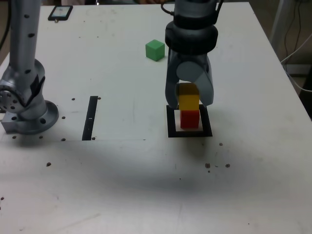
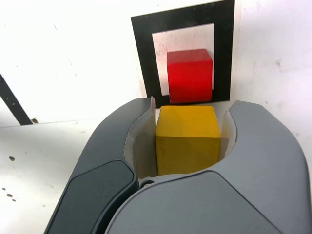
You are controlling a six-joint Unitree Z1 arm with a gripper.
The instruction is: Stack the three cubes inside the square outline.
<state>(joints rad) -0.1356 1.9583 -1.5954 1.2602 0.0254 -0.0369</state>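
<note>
The jaws are clamped on the yellow cube (image 2: 186,137), right above the red cube (image 1: 190,119) sitting inside the square outline (image 1: 171,127). Green cube (image 1: 155,50) sits alone on the table (image 1: 146,185), around 11 o'clock from the outline.

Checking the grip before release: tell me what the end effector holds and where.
The end effector holds the yellow cube, clamped by two opposite side faces, above the red cube.

1. Pincer (image 2: 187,146): smooth grey moulded plastic, slight sheen.
2. Yellow cube (image 2: 187,139), red cube (image 2: 189,75): matt, solid-coloured faces.
3. Worktop (image 1: 122,185): matt white, speckled.
4. Square outline (image 2: 144,53): flat matt black.
</note>
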